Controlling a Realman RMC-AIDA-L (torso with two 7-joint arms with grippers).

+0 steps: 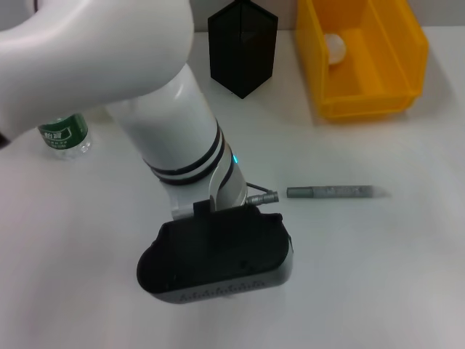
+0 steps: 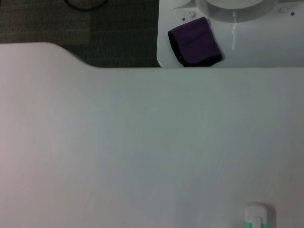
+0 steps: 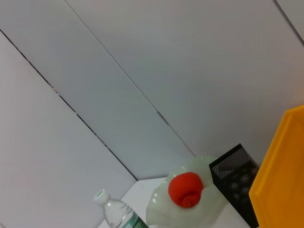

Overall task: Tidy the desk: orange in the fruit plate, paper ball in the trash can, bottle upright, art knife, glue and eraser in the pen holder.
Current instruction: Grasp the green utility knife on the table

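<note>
Office or lab-type robot test room, staged as a desk. White desk top (image 1: 407,262) with office items: black mesh pen holder (image 1: 243,47), grey pen-like stick (image 1: 330,192), yellow plastic trash can (image 1: 363,58), water bottle (image 1: 65,136). Left wrist view shows dark grey carpet (image 2: 47,23) beyond the desk edge, typical of an office floor. Right wrist view shows pale panelled wall or ceiling with thin dark seams (image 3: 118,71). Nothing kitchen-like or domestic apart from a fruit plate (image 3: 185,209).
</note>
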